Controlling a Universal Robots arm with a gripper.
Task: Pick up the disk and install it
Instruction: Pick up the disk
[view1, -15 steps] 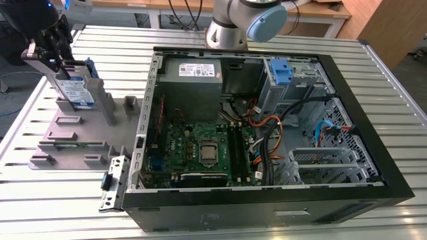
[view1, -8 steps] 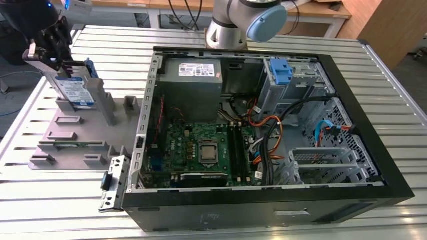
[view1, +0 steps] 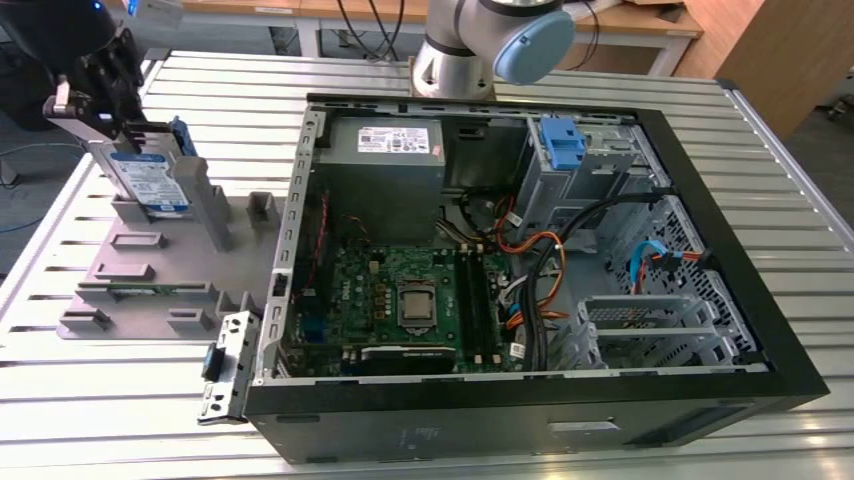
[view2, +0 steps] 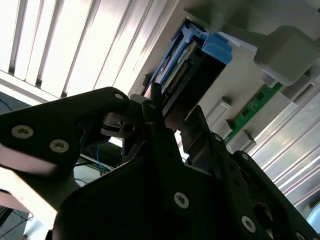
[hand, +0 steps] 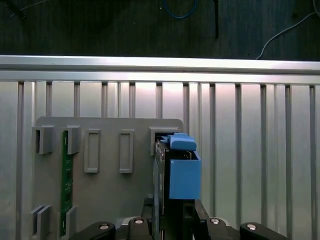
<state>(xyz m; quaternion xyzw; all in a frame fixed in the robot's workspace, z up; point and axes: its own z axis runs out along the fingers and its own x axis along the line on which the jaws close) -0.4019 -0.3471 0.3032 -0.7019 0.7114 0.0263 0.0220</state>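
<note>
**A:** Status?

**B:** Exterior view: pick-up step, nothing installed. The disk (view1: 144, 180) stands on edge in the grey fixture plate (view1: 160, 285), at the plate's far corner. That's by the bench (view1: 107, 420) edge on the exterior view's left, well apart from the open computer case (view1: 747, 335). The end effector (view1: 120, 140) sits right at its top end.

**A:** Clamped?

**B:** Can't tell. Second wrist view: its black body covers the near end of the disk (view2: 192, 70), so contact is hidden. First wrist view: the disk is edge-on and its blue carrier frame (hand: 184, 177) runs into the end effector (hand: 172, 212). The grip line is cut off.

**A:** What does the pick need?

**B:** My read: grip the flat faces squarely and pull in line with the slot, so the carrier clears the posts. You also can't see whether the lower edge is seated.
</note>
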